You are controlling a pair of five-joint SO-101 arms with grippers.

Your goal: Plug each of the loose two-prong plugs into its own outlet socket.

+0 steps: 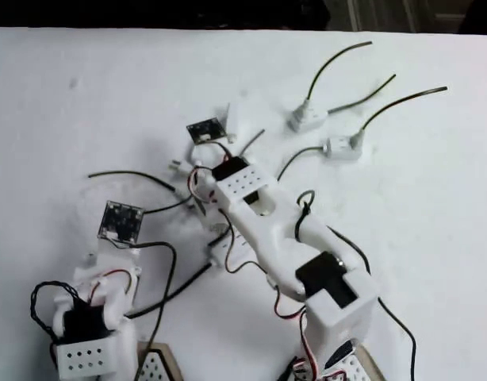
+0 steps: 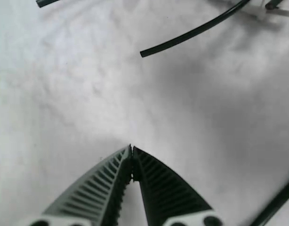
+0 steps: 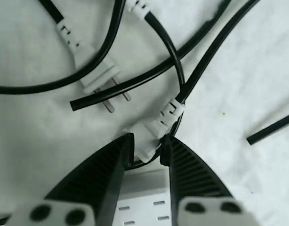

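**White tabletop (image 1: 61,103), two grippers: holdings as found**

Item 1. My right gripper (image 3: 148,141): parted only narrowly and clamped on the body of a white plug (image 3: 159,123), one ribbed finger on each side. Directly beneath the plug, between my fingers, sits a white socket block (image 3: 140,188) with slots in its face. The frame edge cuts off its lower part. The plug's prongs are hidden, so I cannot tell whether they are seated.

Item 2. My left gripper (image 2: 132,149): fully closed, tips pressed together, over the tabletop. A black lead end (image 2: 149,51) lies ahead of it, well apart.

Item 3. Near the held plug: a loose two-prong plug (image 3: 98,79) lying flat with both prongs bare. A cut black cable (image 3: 81,102) lies across the prongs.

Item 4. Far side of the table, well apart from my arms: one white fitting (image 1: 307,119) and a second fitting (image 1: 339,148), each trailing a dark lead. Both are too small to tell plug from socket.
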